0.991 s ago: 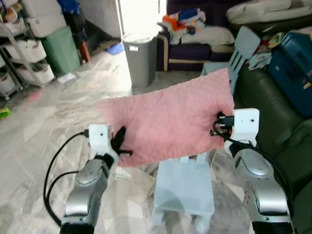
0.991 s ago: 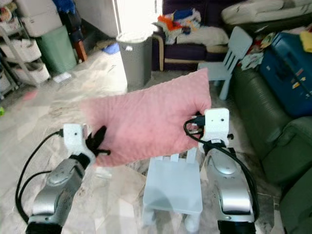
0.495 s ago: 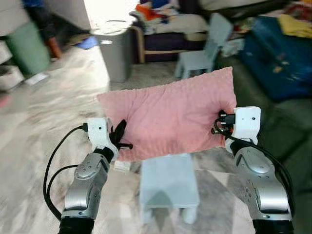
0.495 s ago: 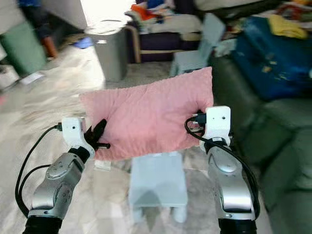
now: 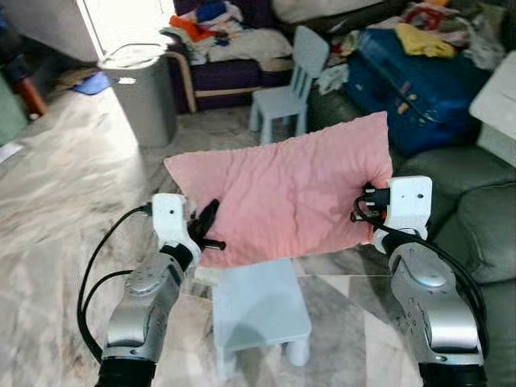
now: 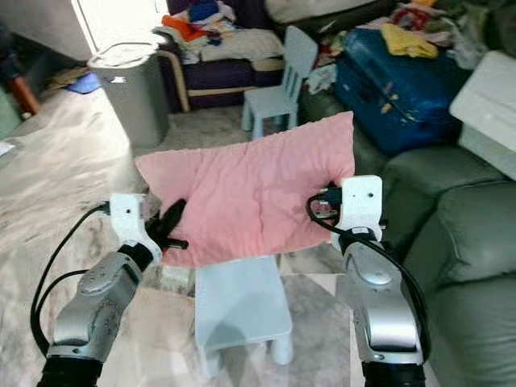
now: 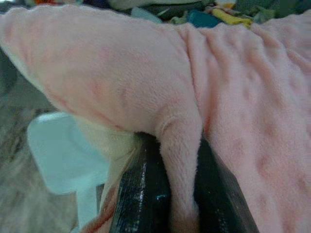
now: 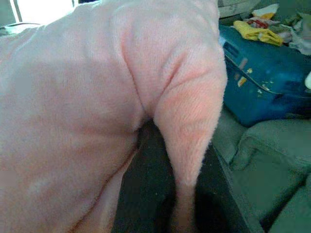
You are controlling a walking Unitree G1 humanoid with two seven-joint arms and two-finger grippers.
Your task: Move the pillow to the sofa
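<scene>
pink pillow (image 5: 286,196) pinched at each end by left gripper (image 5: 206,232) and right gripper (image 5: 364,205) fingers, above pale blue stool (image 5: 260,306); no legible writing

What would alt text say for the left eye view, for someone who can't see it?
A robot's left gripper and right gripper hold a pink pillow by its two ends, above a small pale blue stool. To the right is a dark green sofa; behind are a blue suitcase and a grey bin.

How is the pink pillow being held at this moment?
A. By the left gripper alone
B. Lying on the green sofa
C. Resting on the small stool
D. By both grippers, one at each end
D: the left gripper and right gripper each pinch an end of the pink pillow, above the light blue stool.
</scene>
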